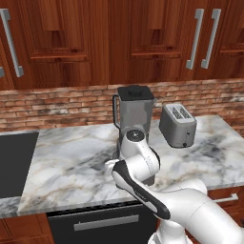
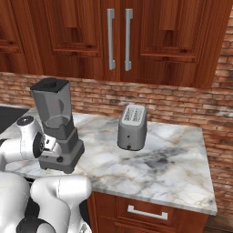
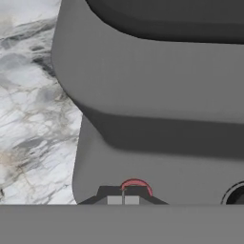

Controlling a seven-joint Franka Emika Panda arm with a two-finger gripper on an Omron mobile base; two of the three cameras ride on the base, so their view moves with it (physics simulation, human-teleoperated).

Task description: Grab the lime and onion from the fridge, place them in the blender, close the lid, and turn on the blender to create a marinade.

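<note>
A tall grey blender with a translucent smoky jar [image 1: 135,116] is capped by a flat black lid [image 1: 136,92]. A small red button [image 3: 136,184] is borne on its grey base. White marble veined grey and tan covers the bench [image 2: 159,164]. A squat silver toaster [image 2: 132,126] is seen against red-brown brick.

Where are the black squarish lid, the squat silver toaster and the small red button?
Black squarish lid [image 2: 50,84], right base view: its top, on the jar.
Squat silver toaster [image 1: 177,125], left base view: its side wall.
Small red button [image 3: 136,184], hand view: its upper arc, above the shut tool's tips.
</note>
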